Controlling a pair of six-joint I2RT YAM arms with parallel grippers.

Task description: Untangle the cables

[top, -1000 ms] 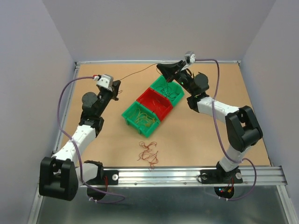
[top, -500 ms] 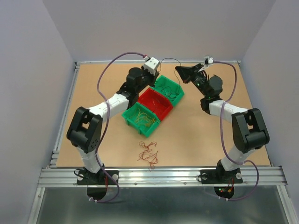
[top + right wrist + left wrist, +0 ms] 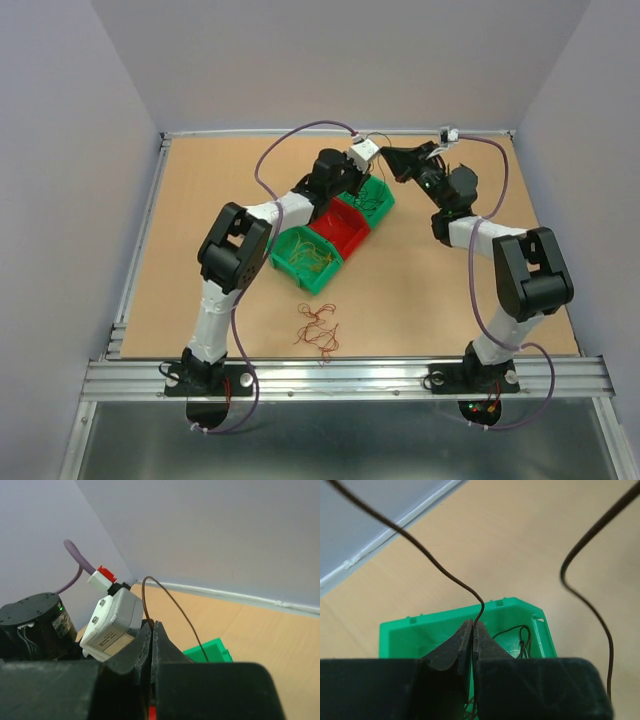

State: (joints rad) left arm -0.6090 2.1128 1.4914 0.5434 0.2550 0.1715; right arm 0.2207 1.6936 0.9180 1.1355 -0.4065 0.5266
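A thin dark brown cable (image 3: 435, 562) runs up out of my left gripper (image 3: 473, 625), whose jaws are pressed together on it above the far green bin (image 3: 420, 630). That strand arcs over to my right gripper (image 3: 151, 626), shut on its other part (image 3: 172, 605). In the top view the left gripper (image 3: 350, 178) and right gripper (image 3: 386, 156) sit close together at the back. More dark cables (image 3: 368, 197) lie in that bin. Yellow-orange cables (image 3: 306, 258) fill the near green bin. A red-brown clump (image 3: 318, 330) lies on the table.
A red bin (image 3: 335, 222) sits between the two green bins in a diagonal row. The left wrist camera housing (image 3: 112, 622) is right beside the right fingers. The back wall and table rim (image 3: 300, 132) are close behind both grippers.
The left arm swung from the table's left side across to the far green bin, close to the right gripper. The cable, taut before, now hangs in slack loops.
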